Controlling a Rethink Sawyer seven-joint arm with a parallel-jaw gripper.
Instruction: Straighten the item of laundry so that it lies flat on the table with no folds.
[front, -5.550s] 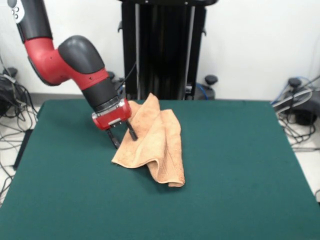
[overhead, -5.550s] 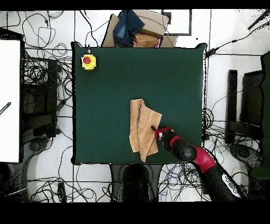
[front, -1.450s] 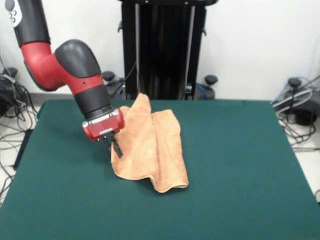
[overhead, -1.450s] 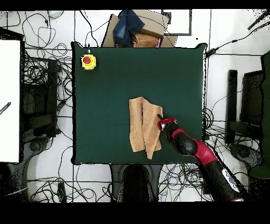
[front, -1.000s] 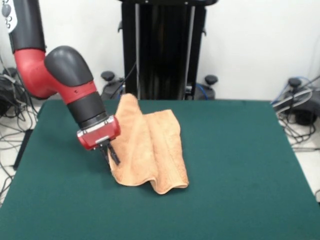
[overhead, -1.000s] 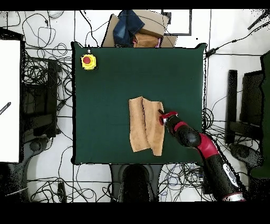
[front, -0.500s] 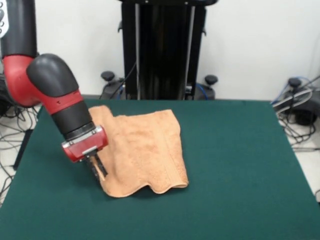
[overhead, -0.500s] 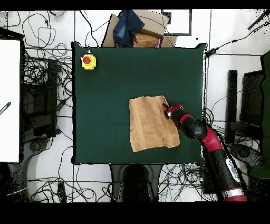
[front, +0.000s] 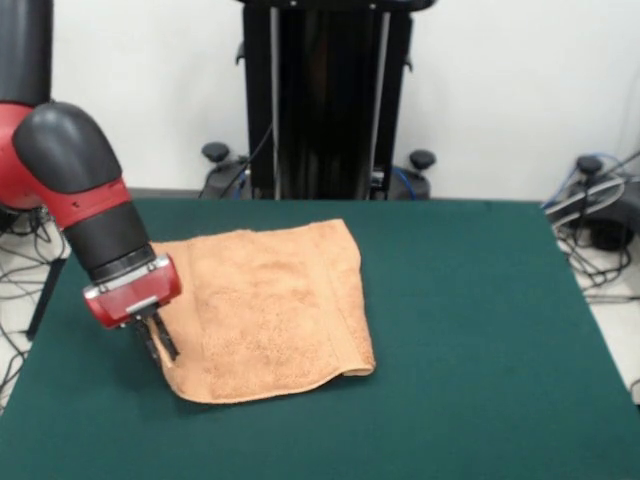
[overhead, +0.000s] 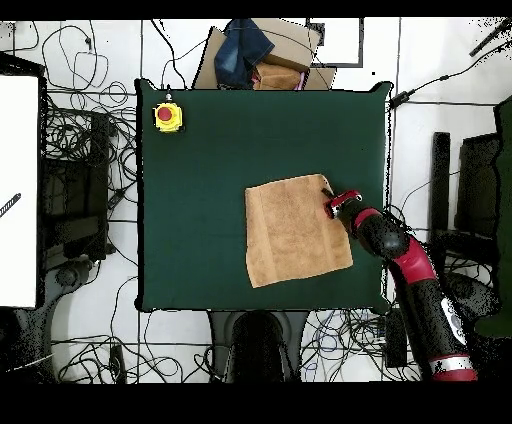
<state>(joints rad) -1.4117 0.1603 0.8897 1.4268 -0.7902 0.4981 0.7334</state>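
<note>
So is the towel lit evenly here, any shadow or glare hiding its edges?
Front view: soft, even light, no glare; the towel casts only a thin shadow under its near edge, and the gripper covers one corner. Overhead view: the towel is flat-lit against the table, its outline clear except at the gripper.

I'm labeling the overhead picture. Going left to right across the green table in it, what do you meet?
Yellow box with a red button → towel → tool at the towel's right edge, all on the table.
</note>
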